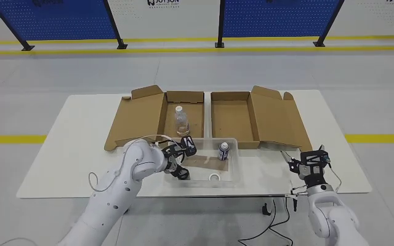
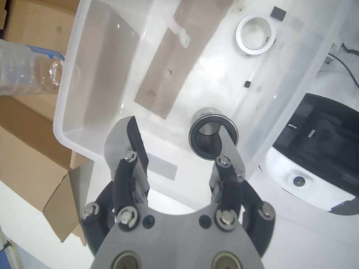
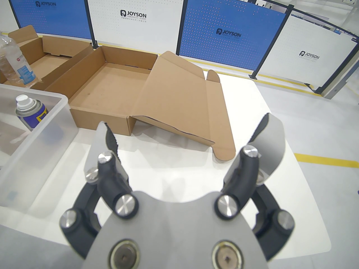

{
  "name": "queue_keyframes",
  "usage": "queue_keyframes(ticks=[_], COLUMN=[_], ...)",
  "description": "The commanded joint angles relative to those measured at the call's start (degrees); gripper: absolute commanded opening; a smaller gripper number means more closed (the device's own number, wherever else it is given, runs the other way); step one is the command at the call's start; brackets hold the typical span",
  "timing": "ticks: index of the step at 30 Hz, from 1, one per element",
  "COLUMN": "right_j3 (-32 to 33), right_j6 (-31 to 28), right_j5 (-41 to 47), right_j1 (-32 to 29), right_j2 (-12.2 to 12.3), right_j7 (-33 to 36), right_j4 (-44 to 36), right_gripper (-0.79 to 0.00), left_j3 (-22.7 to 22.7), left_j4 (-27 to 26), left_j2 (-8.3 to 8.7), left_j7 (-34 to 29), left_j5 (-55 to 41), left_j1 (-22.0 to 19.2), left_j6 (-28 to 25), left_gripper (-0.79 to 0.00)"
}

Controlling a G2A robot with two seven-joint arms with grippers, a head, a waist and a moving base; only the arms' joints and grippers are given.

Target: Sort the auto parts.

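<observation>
A clear plastic bin (image 1: 229, 178) stands at the table's front middle. In it are a blue spray can (image 1: 224, 150), a white ring (image 2: 241, 37), a metal sleeve with a black rim (image 2: 199, 118), a brown paper strip (image 2: 179, 48) and two small black pieces (image 2: 278, 13). My left gripper (image 2: 179, 138) hangs open over the bin's left end (image 1: 180, 167); one finger overlaps the sleeve's rim, the other stands well clear of it. My right gripper (image 3: 186, 135) is open with nothing in it, above bare table at the front right (image 1: 308, 163).
Two open cardboard boxes (image 1: 161, 117) (image 1: 234, 120) lie behind the bin. A clear water bottle (image 1: 181, 120) stands in the left one. The right box's flap (image 3: 179, 104) slopes onto the table ahead of my right gripper. The table's front edge is close.
</observation>
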Motion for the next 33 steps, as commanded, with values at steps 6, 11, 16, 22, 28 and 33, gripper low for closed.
queue_keyframes(ticks=[6, 11, 16, 22, 28, 33], right_j3=[0.0, 0.0, 0.0, 0.0, 0.0, 0.0], right_j6=[0.0, 0.0, 0.0, 0.0, 0.0, 0.0], right_j5=[0.0, 0.0, 0.0, 0.0, 0.0, 0.0], right_j1=[0.0, 0.0, 0.0, 0.0, 0.0, 0.0], right_j2=[0.0, 0.0, 0.0, 0.0, 0.0, 0.0], right_j7=[0.0, 0.0, 0.0, 0.0, 0.0, 0.0], right_j4=[0.0, 0.0, 0.0, 0.0, 0.0, 0.0], right_gripper=[0.0, 0.0, 0.0, 0.0, 0.0, 0.0], left_j3=[2.23, 3.71, 5.29, 7.05, 8.78, 9.78], left_j4=[1.2, 2.42, 3.7, 5.21, 7.25, 8.74], left_j2=[0.89, 1.06, 1.05, 0.88, 0.6, 0.47], left_j7=[-0.63, -0.89, -0.73, -0.4, 0.31, 0.79], left_j5=[-0.17, -0.45, 0.27, 0.19, 0.4, 0.48], left_j1=[-1.21, -1.97, -2.81, -3.47, -4.49, -5.0], left_j6=[0.63, 0.9, 1.11, 1.33, 1.89, 2.33], left_gripper=[-0.419, -0.422, -0.443, -0.48, -0.526, -0.585])
